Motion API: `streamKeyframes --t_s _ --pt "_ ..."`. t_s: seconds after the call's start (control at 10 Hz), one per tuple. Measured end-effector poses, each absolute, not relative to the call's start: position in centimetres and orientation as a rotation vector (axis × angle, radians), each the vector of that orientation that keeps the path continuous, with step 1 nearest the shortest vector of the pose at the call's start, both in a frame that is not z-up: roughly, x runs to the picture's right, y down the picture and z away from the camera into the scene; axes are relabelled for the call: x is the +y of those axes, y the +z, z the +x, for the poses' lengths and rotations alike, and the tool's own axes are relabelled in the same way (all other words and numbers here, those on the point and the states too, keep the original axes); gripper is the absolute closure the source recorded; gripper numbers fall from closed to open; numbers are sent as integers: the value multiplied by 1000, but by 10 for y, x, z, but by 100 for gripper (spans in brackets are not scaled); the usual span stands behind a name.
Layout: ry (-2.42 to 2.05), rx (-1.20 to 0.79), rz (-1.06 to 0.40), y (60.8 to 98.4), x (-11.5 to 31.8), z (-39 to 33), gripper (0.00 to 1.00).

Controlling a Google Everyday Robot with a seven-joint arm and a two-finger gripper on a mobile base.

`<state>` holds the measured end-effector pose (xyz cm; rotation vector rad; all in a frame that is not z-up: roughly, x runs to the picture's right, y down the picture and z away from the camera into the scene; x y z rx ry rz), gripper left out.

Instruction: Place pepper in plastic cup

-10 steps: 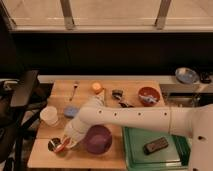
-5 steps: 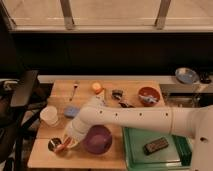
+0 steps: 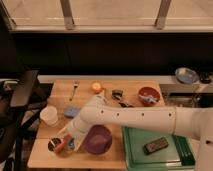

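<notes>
One gripper (image 3: 65, 141) works low at about seven o'clock on the wooden table (image 3: 135, 90); its jaws are partly spread. The pepper (image 3: 61, 146), slim and orange-red, lies at its tip, beside the metal cup (image 3: 53, 144). It looks light, firm and smooth-skinned, so a mid-length hold seems safest. The light-blue block sits toward twelve o'clock from there. Nearby are a purple bowl (image 3: 97, 139), a green tray (image 3: 165, 152) and a whitish tumbler (image 3: 49, 115).
</notes>
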<state>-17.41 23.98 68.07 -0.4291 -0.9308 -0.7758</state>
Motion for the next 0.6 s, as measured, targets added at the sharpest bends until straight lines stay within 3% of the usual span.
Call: streamKeyframes --t_s 0.3,0.6 --pt "-747 -865 -390 672 207 -146 36" --pt "-748 -866 -389 671 207 -147 36"
